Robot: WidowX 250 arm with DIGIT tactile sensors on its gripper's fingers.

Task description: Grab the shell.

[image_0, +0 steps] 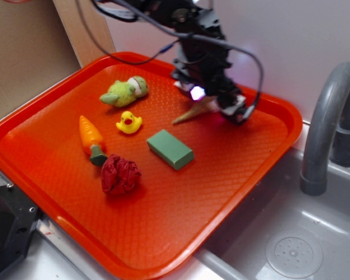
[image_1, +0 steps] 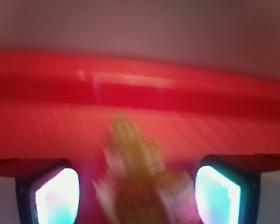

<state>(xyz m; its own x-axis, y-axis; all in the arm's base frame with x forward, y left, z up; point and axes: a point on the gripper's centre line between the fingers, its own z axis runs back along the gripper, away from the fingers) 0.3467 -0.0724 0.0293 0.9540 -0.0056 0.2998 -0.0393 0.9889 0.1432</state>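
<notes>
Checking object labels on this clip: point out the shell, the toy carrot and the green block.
shell (image_0: 189,114): exterior view, on its tapering pointed end.
toy carrot (image_0: 89,135): exterior view, on the orange body.
green block (image_0: 170,149): exterior view, on its top face.

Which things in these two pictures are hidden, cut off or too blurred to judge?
- Exterior: the gripper covers the wide end of the shell; contact unclear.
- Wrist: motion blur smears the shell, so no ribs show, nor whether the fingers touch it.
- Exterior: the faucet is cut by the right edge.
</notes>
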